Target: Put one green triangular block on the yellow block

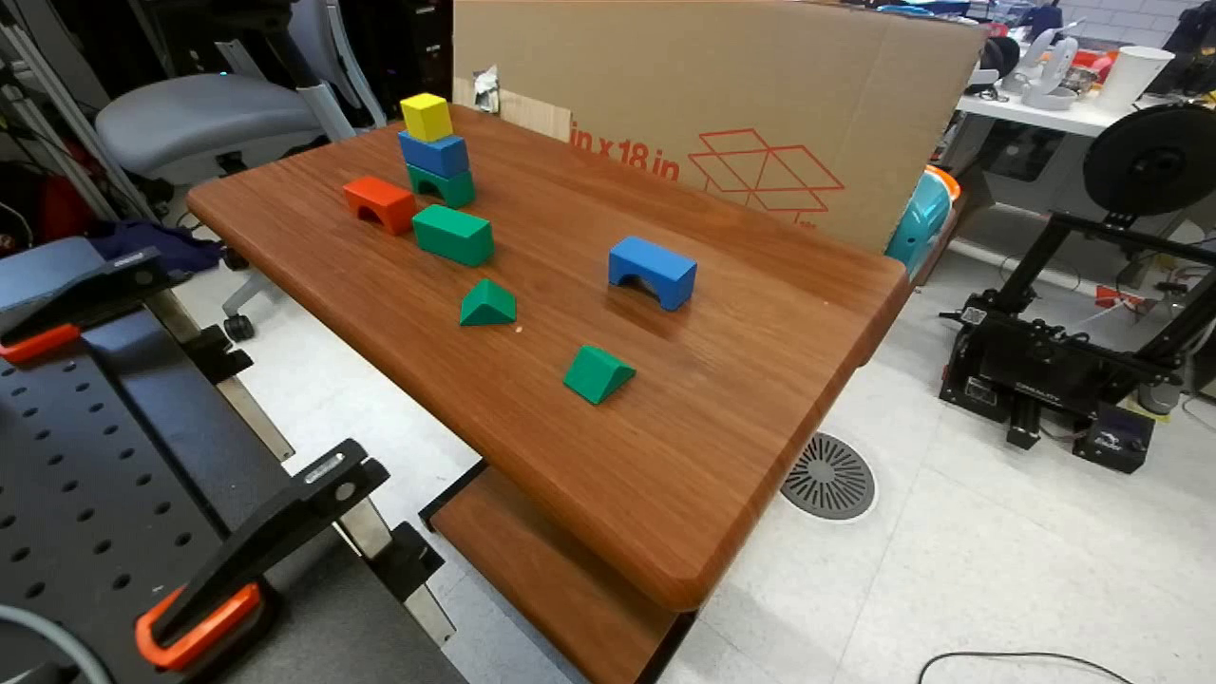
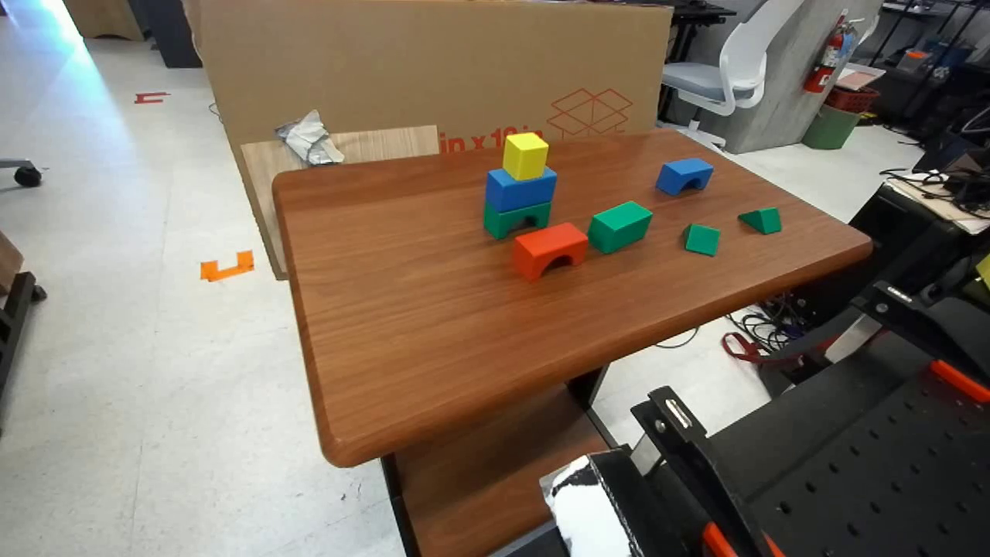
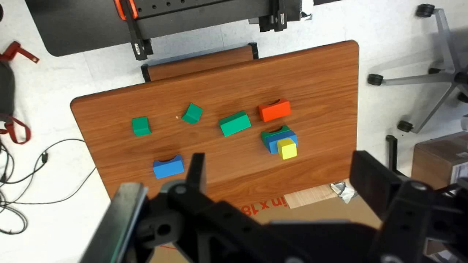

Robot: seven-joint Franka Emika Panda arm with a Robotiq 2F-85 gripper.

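Note:
Two green triangular blocks lie apart on the wooden table (image 1: pixel 760 399). One triangular block (image 1: pixel 488 304) is near the green rectangular block and also shows in an exterior view (image 2: pixel 701 240) and the wrist view (image 3: pixel 192 113). The other triangular block (image 1: pixel 598 374) lies nearer a table end; it also shows in the wrist view (image 3: pixel 141 126). The yellow block (image 2: pixel 525 156) sits on top of a blue block (image 2: pixel 521 190), which rests on a green arch (image 2: pixel 517 220). My gripper (image 3: pixel 279 160) is open and empty, high above the table; it is out of both exterior views.
An orange-red arch (image 2: pixel 550 249) and a green rectangular block (image 2: pixel 620 227) stand close to the stack. A blue arch (image 1: pixel 653 271) stands apart from them. A large cardboard box (image 1: pixel 807 95) stands along one long table edge. A black perforated bench (image 1: pixel 104 475) is along the opposite side.

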